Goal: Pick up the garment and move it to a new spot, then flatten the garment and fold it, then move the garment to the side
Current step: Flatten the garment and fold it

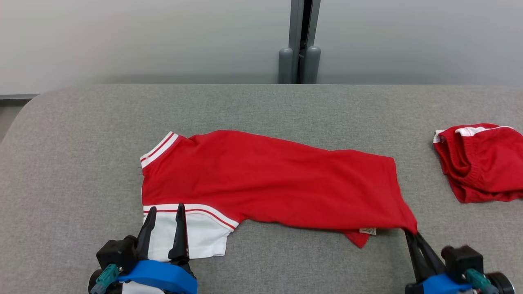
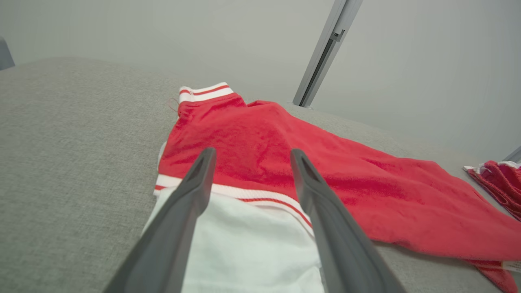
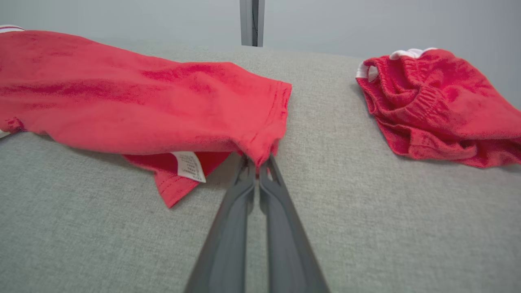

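- red knit shirt (image 1: 265, 179) with a white sleeve panel (image 1: 192, 239) and red-and-white striped trim lies spread lengthwise across the middle of the grey felt-covered table (image 1: 81, 163), mostly flat, with shallow wrinkles.
- striped ribbed band (image 1: 160, 149) sits at the shirt's far left corner; the white sleeve panel is at the near left.
- the hem end points to the robot's right, and its near right corner is drawn to a point.
- left gripper (image 1: 166, 207) is at the lower left of the head view, its two long dark fingers well apart and empty.
- in the left wrist view the left gripper (image 2: 252, 151) straddles the white sleeve panel (image 2: 252, 244), tips reaching over the striped seam onto the red cloth (image 2: 346, 171). whether the fingers touch the fabric cannot be told.
- right gripper (image 1: 410, 233) is at the lower right, fingers pressed together and clamped on the shirt's near right hem corner.
- the right wrist view confirms this: the right gripper (image 3: 255, 162) has its tips pinched on a bunched fold of the red hem (image 3: 260, 142).
- a lower layer of the shirt pokes out just left of the pinch, with a small white care label (image 3: 188, 166) showing.
- a second, crumpled red garment with a white waistband (image 1: 482, 163) lies well apart at the table's right edge, untouched.
- a grey metal post (image 1: 301, 41) stands against the pale wall behind the table.
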You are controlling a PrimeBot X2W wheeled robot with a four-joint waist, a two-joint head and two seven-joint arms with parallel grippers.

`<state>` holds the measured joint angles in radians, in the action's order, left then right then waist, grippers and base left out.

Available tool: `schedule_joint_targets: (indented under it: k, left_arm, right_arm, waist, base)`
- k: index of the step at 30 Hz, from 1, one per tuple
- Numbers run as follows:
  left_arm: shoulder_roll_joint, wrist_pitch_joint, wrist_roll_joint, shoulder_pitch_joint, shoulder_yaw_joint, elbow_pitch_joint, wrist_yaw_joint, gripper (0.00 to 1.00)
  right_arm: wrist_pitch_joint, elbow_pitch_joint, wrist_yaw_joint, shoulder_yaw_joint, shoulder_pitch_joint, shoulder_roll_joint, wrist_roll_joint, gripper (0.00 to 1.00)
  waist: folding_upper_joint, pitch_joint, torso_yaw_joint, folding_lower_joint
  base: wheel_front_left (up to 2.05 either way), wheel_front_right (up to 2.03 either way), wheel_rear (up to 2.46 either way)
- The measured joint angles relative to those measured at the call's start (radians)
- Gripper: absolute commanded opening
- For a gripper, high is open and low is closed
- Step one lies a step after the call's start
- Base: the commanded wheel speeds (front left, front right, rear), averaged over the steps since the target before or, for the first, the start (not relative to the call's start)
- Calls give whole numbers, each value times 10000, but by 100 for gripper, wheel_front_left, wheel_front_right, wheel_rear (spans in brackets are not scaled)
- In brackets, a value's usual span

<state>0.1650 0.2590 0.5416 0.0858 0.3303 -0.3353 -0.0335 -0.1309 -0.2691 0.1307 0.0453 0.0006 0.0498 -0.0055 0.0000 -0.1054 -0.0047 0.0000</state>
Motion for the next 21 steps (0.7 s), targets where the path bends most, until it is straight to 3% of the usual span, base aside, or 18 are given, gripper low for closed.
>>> schedule_joint_targets:
  k: [5, 6, 7, 8, 15, 21]
  left_arm:
    - [19, 12, -54, 18, 2, 84, -2, 100]
    - [23, 12, -65, 22, 12, 88, -2, 100]
    - [25, 12, -67, 26, 19, 90, 0, 100]
    - [27, 12, -75, 32, 38, 92, 0, 100]
    - [13, 12, -79, 10, 163, 117, 6, 100]
    - [-36, 12, -79, -86, 286, 242, 36, 100]
  right_arm:
    - [587, 426, 2, 104, 834, -6, 228, 0]
    - [642, 345, 2, 199, 872, -4, 203, 14]
    - [644, 245, 2, 295, 895, -6, 69, 63]
    - [575, 151, 0, 378, 903, -2, 8, 100]
    - [234, -69, 2, 399, 897, -4, 288, 100]
    - [140, 646, 0, 397, 838, -2, 426, 100]
  waist:
    - [0, -58, -49, 0]
    - [0, -57, -49, 0]
    - [0, -50, -43, 0]
    - [0, -35, -25, 0]
    - [0, 204, 107, 0]
    - [0, 534, 207, 0]
  base:
    - [0, 0, 0]
    - [0, 0, 0]
    - [0, 0, 0]
    - [0, 0, 0]
    - [0, 0, 0]
    - [0, 0, 0]
